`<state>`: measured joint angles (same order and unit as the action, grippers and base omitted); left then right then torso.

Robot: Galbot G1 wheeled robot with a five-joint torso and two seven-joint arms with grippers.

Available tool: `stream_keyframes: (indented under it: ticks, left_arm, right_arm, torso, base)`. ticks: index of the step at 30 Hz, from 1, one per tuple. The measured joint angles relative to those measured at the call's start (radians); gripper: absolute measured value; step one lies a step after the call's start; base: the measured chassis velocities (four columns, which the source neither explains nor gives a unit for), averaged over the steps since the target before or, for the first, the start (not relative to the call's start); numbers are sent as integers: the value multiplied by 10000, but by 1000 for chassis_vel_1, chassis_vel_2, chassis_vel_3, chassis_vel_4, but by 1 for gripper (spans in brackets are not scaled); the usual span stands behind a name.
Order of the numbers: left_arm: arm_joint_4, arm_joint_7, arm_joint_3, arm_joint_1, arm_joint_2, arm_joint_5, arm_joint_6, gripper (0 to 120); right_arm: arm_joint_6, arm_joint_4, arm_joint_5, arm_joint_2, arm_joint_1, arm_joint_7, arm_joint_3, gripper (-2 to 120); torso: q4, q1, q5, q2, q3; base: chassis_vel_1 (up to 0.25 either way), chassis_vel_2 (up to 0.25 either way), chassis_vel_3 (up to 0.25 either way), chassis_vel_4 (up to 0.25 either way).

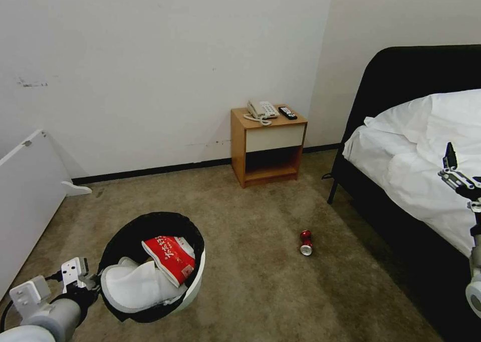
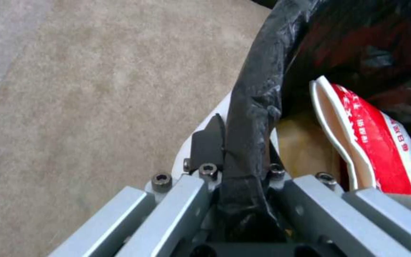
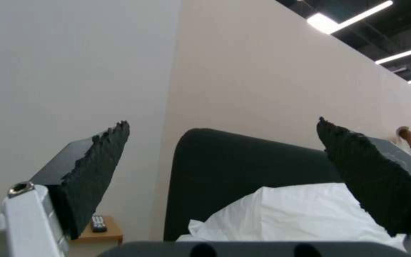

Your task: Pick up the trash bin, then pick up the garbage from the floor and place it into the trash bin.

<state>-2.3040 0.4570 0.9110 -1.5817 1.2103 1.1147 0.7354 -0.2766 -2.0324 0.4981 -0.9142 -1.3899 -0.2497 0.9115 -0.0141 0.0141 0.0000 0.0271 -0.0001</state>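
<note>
My left gripper pinches the trash bin by its bagged rim, slipper and red packet inside. My right gripper hangs spread over the bed. The red can lies on the carpet; I'd keep the bin level.

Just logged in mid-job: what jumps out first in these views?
The left gripper grips the rim of the tilted trash bin low at the robot's left, a slipper and red packet inside. A red can lies on the carpet ahead. The right gripper is raised open by the bed.
</note>
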Motion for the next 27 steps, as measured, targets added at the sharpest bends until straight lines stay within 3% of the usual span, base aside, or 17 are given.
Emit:
stream_keyframes:
  ticks: [27]
  left_arm:
    - [37,9,-2,38,68,-17,0,1]
  right_arm:
    - [-61,204,-103,-76,154,19,-282,100]
  torso:
    - [0,1,-1,0,1]
  base:
    - [-144,145,144,-141]
